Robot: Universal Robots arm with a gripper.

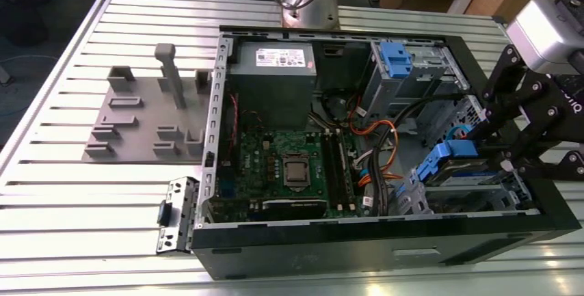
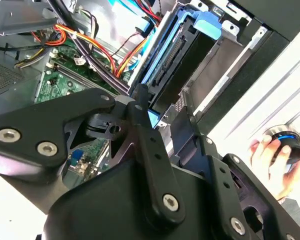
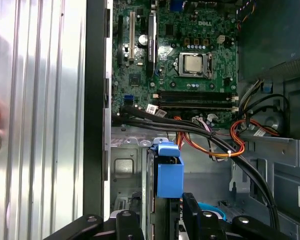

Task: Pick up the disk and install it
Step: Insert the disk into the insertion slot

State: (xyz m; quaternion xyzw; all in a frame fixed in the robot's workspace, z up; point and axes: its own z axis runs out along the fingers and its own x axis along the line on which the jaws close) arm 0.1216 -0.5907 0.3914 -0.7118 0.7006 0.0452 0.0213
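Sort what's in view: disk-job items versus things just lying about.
Job:
disk
gripper, part open at the disk
open computer case

Lying about:
grey fixture plate
power supply box
motherboard
empty blue latch

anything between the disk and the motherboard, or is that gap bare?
Not bare. In the first wrist view, a bundle of black cables and orange-yellow wires crosses between the disk and the motherboard. The exterior view shows the same cables.
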